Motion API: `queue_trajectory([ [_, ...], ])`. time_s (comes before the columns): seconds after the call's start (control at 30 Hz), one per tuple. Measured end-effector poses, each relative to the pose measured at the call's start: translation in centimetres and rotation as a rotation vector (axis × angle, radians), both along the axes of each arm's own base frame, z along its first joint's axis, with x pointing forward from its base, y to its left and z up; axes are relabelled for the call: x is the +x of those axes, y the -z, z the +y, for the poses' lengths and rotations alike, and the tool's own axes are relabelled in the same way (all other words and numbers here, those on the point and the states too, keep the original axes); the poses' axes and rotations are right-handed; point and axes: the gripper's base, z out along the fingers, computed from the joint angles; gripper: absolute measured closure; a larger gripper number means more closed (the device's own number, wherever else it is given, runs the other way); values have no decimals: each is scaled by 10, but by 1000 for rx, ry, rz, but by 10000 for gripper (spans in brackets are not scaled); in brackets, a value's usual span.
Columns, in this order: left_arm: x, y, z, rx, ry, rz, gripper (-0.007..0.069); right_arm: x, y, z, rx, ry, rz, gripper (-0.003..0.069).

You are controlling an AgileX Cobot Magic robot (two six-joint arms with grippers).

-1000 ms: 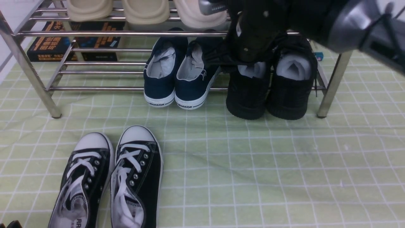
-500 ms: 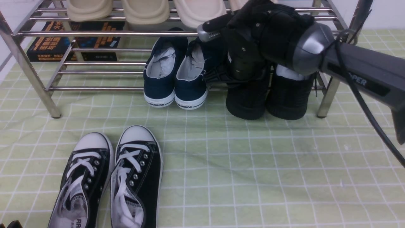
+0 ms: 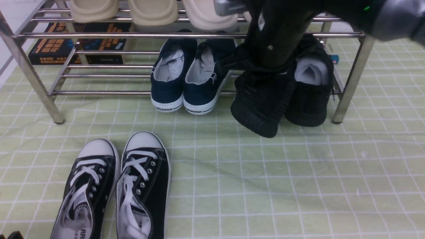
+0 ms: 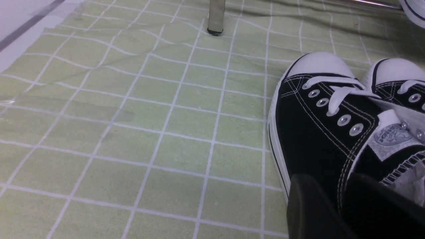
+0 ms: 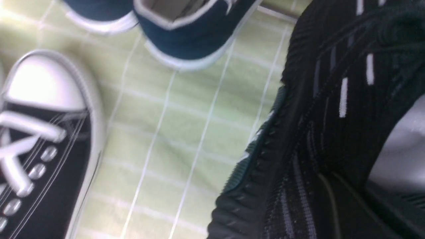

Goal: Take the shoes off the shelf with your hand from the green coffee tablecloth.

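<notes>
The black robotic hand [image 3: 272,56] on my right arm comes in from the upper right and is shut on the left all-black knit sneaker [image 3: 259,106]. That sneaker is tilted, its heel pulled out past the front rail of the steel shelf [image 3: 99,35] and over the green checked tablecloth [image 3: 265,182]. It fills the right half of the right wrist view [image 5: 315,132]. The other black knit sneaker [image 3: 308,99] stands on the lower tier, white paper showing inside. My left gripper [image 4: 338,212] is partly open and empty, low beside the canvas shoes.
A navy WARRIOR pair [image 3: 186,79] stands on the lower tier just left of the held sneaker. A black canvas pair with white toe caps [image 3: 116,186] lies on the cloth at front left. Beige slippers [image 3: 152,11] sit on the top tier; books [image 3: 56,46] lie behind the shelf.
The hand closed on the left black sneaker and pulled it forward and up, so its heel now hangs out past the shelf front. The other shoes have not moved.
</notes>
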Motion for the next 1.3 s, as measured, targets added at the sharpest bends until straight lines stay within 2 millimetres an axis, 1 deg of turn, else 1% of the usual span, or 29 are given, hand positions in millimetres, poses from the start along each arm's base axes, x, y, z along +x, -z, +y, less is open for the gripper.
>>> queue_trajectory([
  [0.07,0,0,0,0,0,0,431,-9,-11,-1,7,-27,-13,656],
  [0.1,0,0,0,0,0,0,431,-9,-11,0,6,-30,-13,656],
  [0.13,0,0,0,0,0,0,431,-18,-21,1,12,-65,-36,656],
  [0.23,0,0,0,0,0,0,431,-32,-30,4,20,-102,-53,654],
  [0.3,0,0,0,0,0,0,431,-60,-43,7,32,-163,-71,653],
  [0.33,0,0,0,0,0,0,431,-64,-42,8,30,-173,-66,653],
  [0.37,0,0,0,0,0,0,431,-81,-46,8,37,-202,-65,652],
  [0.43,0,0,0,0,0,0,431,-104,-40,8,33,-228,-28,652],
  [0.5,0,0,0,0,0,0,431,-123,-34,3,27,-232,5,652],
  [0.6,0,0,0,0,0,0,431,-143,-17,-5,-14,-209,54,650],
  [0.67,0,0,0,0,0,0,431,-151,-1,-11,-70,-185,76,648],
  [0.7,0,0,0,0,0,0,431,-153,8,-13,-104,-171,80,648],
  [0.8,0,0,0,0,0,0,431,-150,30,-20,-200,-126,61,648],
  [0.83,0,0,0,0,0,0,431,-150,32,-20,-201,-123,64,648],
  [0.87,0,0,0,0,0,0,430,-145,42,-20,-232,-101,31,648],
  [0.93,0,0,0,0,0,0,428,-139,49,-17,-244,-79,-9,648],
  [1.07,0,0,0,0,0,0,427,-126,62,-6,-244,-62,-67,646],
  [1.17,0,0,0,0,0,0,427,-120,73,2,-256,-67,-82,645],
  [1.3,0,0,0,0,0,0,424,-112,94,11,-293,-60,-77,645],
])
